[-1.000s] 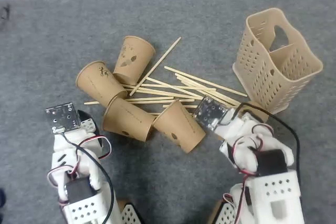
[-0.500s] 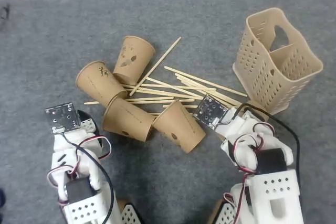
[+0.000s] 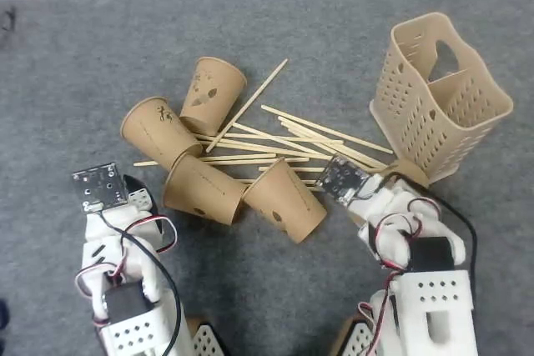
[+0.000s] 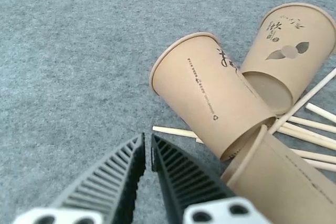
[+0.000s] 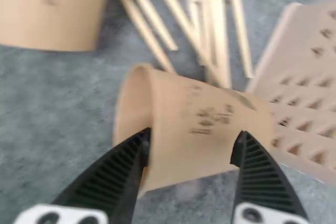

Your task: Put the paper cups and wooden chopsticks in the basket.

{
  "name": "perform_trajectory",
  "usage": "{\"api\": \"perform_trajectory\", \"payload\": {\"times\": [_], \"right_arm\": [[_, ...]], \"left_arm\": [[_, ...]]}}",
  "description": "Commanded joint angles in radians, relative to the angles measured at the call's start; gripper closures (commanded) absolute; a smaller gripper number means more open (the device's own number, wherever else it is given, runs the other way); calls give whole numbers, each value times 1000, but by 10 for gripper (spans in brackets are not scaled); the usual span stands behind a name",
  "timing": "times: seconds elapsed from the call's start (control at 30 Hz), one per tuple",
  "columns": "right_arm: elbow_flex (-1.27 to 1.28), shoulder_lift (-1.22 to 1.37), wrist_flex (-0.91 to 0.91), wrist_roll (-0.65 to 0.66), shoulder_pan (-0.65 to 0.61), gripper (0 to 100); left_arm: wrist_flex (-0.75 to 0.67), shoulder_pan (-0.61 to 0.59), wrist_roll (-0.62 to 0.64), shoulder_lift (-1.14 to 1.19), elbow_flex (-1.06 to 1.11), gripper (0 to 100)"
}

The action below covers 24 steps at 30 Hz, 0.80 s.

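Several brown paper cups lie on their sides on the grey carpet, among them one [image 3: 213,93], another [image 3: 158,131] and a third [image 3: 288,199]. Wooden chopsticks [image 3: 284,143] are scattered between them and the beige basket [image 3: 417,122], which stands upright at the right. One more paper cup [image 3: 406,171] lies at the basket's foot. My right gripper [image 5: 193,136] is open, its fingers straddling that cup [image 5: 194,114]. My left gripper [image 4: 147,148] is shut on nothing, hovering over bare carpet just short of the nearest cup [image 4: 215,95] and a chopstick [image 4: 173,130].
The basket wall [image 5: 310,108] stands right behind the cup between my right fingers, with chopsticks [image 5: 210,30] and another cup [image 5: 52,9] beyond. The carpet to the left of the cups and along the far side is bare.
My right arm has shifted slightly to the right, toward the basket and the cup at its foot. The left arm and all other things have stayed still.
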Motion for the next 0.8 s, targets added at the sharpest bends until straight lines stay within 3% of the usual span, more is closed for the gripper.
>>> {"api": "perform_trajectory", "payload": {"times": [0.0, 0.13, 0.3, 0.67, 0.77], "right_arm": [[-38, -15, -82, 75, 90, 750], [-37, -7, -171, 101, 180, 750], [-41, -13, -213, 101, 205, 755], [43, -5, -239, 219, 208, 991], [48, -5, -237, 222, 208, 991]], "left_arm": [[-23, 5, 3, -17, -7, 984], [-23, 5, 3, -17, -7, 984], [-23, 5, 3, -17, -7, 984], [-21, 5, 3, -15, -7, 984], [-21, 5, 3, -15, -7, 984]]}}
